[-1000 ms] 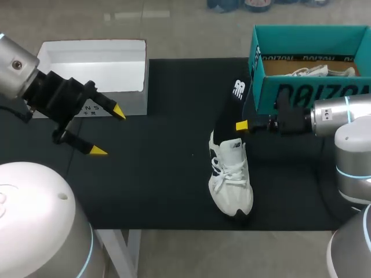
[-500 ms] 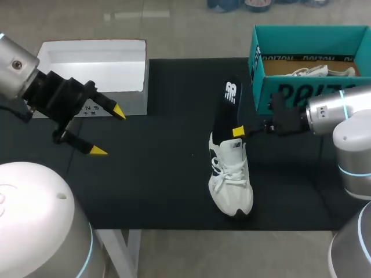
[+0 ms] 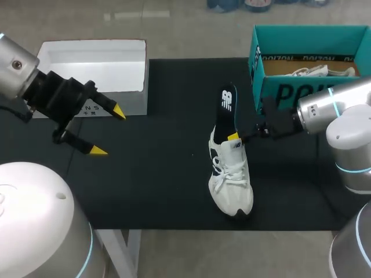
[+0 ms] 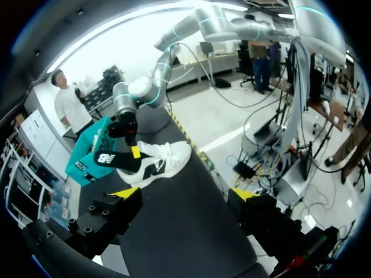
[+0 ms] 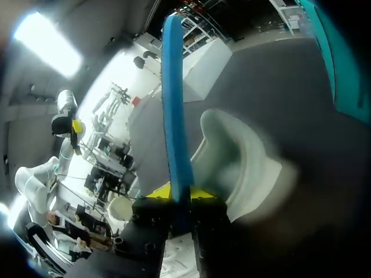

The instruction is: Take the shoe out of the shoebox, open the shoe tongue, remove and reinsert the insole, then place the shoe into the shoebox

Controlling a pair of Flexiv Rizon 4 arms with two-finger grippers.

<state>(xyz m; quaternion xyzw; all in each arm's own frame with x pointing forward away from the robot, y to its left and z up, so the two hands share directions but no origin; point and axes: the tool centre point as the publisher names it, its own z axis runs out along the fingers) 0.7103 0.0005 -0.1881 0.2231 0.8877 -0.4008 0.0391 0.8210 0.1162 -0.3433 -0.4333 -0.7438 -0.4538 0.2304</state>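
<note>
- tabletop (image 3: 168,191): black, all items carried on it.
- shoebox (image 3: 258,63): teal, set at the far right edge.
- shoe (image 3: 231,179): white, set upright near the middle, outside the shoebox, toe pointed toward the robot.
- insole (image 3: 226,107): black, stood up out of the shoe's heel opening.
- right hand (image 3: 233,136): closed on the insole, just above the shoe.
- left hand (image 3: 108,131): spread wide, held over the tabletop's left side.
</note>
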